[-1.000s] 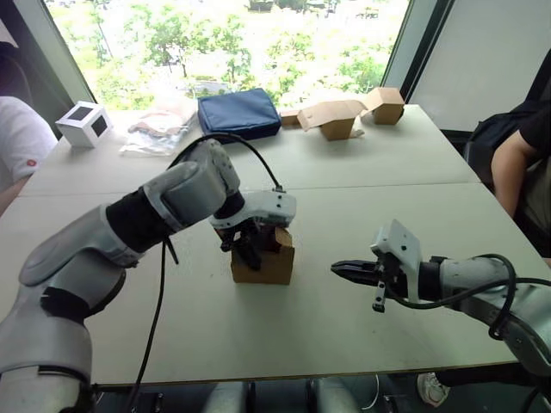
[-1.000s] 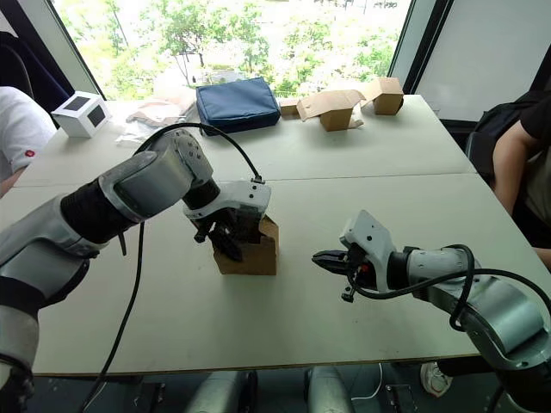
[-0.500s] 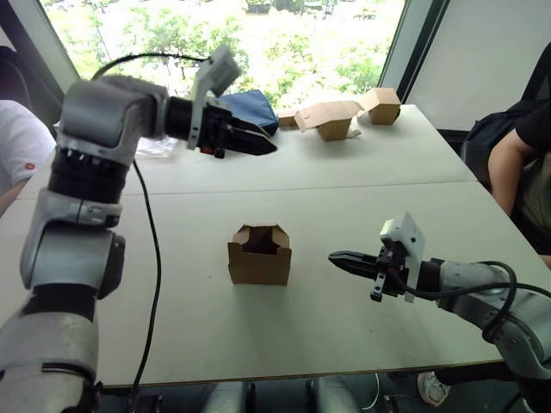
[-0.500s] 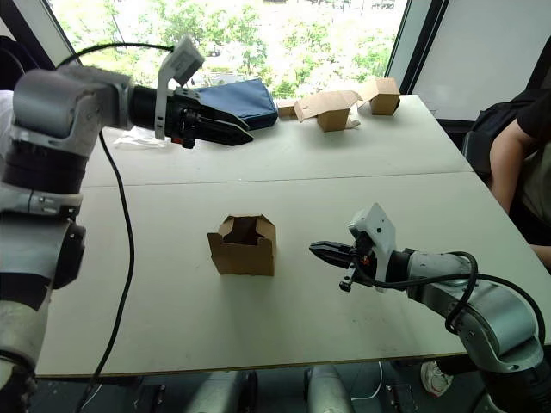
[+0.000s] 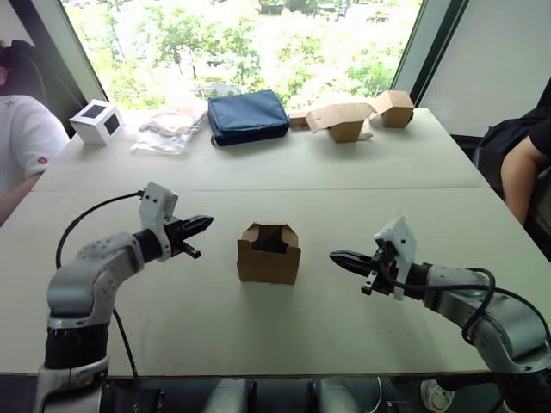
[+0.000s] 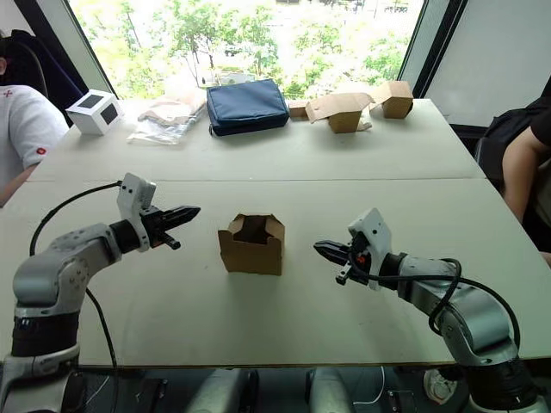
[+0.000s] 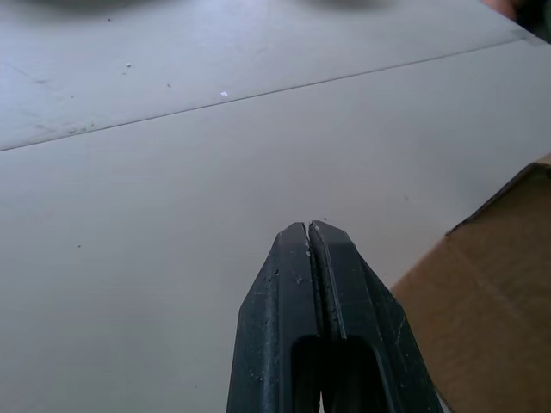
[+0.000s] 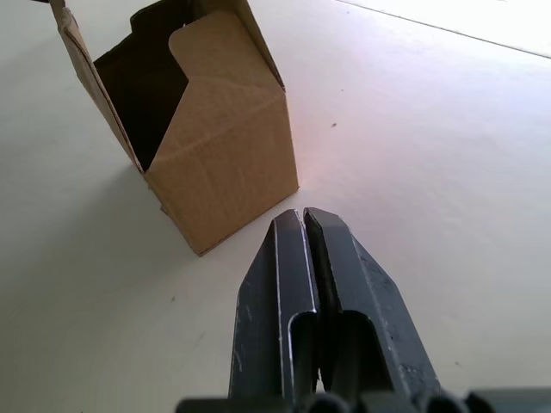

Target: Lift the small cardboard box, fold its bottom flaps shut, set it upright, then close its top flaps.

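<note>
Standing upright mid-table, the small cardboard box has its top flaps raised. The left gripper, up over the table half a second ago, now hovers low beside it, fingers pressed together, empty. Opposite, the right gripper stays pinched closed, empty.

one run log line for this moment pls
box: small cardboard box upright on table, top flaps open | left pincer: shut, beside box, apart | right pincer: shut, beside box, apart
</note>
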Motion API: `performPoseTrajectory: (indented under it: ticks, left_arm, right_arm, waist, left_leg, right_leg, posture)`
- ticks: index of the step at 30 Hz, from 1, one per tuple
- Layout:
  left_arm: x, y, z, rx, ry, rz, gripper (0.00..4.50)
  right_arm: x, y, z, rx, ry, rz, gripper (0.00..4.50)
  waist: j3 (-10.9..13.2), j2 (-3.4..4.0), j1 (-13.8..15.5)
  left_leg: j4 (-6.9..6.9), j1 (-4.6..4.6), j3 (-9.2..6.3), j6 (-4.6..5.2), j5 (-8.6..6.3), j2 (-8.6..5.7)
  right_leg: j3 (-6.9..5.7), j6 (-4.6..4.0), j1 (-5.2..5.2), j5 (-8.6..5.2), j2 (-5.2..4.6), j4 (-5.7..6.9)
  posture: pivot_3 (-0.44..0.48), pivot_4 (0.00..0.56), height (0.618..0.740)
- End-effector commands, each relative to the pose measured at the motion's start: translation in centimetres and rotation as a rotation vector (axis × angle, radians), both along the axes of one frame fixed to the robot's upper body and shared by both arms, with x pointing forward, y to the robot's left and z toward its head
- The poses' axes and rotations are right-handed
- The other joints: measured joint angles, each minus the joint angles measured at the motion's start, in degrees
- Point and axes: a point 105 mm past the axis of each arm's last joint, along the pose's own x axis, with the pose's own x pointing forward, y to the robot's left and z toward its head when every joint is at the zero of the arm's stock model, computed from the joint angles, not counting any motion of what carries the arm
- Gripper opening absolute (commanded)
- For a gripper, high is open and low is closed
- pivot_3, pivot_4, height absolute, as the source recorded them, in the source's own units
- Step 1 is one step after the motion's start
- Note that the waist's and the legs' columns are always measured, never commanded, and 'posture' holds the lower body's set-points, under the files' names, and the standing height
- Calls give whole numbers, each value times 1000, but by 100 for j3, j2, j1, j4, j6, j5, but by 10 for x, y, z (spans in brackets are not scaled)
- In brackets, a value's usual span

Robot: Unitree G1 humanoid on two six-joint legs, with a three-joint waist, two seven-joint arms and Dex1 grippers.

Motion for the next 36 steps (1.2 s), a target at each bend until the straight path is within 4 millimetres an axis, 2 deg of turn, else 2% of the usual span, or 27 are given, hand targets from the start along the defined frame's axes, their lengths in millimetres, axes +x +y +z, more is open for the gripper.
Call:
performPoseTrajectory:
  ticks: [1, 6, 12, 18, 23, 36]
  left_arm:
    - [-15, -6, -10, -7, -26, -26, 13]
    - [-32, -17, -41, 63, 25, -88, 13]
    - [-27, -24, -57, 77, 30, -104, 13]
    - [-28, -38, -62, 87, 29, -166, 13]
    - [-39, -48, -66, 87, 57, -239, 13]
    - [-47, -51, -69, 85, 85, -262, 13]
  right_arm:
    - [-5, 8, -2, -4, -24, 16, 0]
    - [-3, 12, -14, -31, -29, 1, 0]
    - [-1, 29, -24, -44, -39, 33, 0]
    - [4, 39, -37, -73, -42, 49, 0]
    - [10, 45, -41, -72, -44, 61, 0]
    - [8, 50, -41, -52, -35, 107, 0]
  waist:
    - [-1, -1, -2]
    - [-1, 0, -2]
    - [-4, 4, -10]
    - [-4, 4, -12]
    - [-7, 9, -22]
    - [-8, 10, -19]
  left_leg:
    - [-1, 0, 0, 0, 0, 0]
    - [-4, 3, 0, -1, 0, 1]
    - [-7, 6, 0, -1, 0, 1]
    - [-8, 7, 1, -1, 0, 0]
    - [-9, 9, 1, -1, 0, 1]
    - [-10, 10, 1, 0, 0, 1]
  right_leg:
    - [-1, 0, 0, 0, 0, 0]
    - [-2, -1, 1, -1, 2, -3]
    - [-4, -2, 4, -1, 1, -5]
    - [-10, -1, 4, -1, 4, -5]
    - [-10, -2, 4, -1, 6, -5]
    - [-9, -2, 4, -1, 4, -6]
  posture:
    - [0, 150, 740]
    - [0, 150, 740]
    - [0, 150, 740]
    - [0, 150, 740]
    - [0, 150, 740]
    - [0, 150, 740]
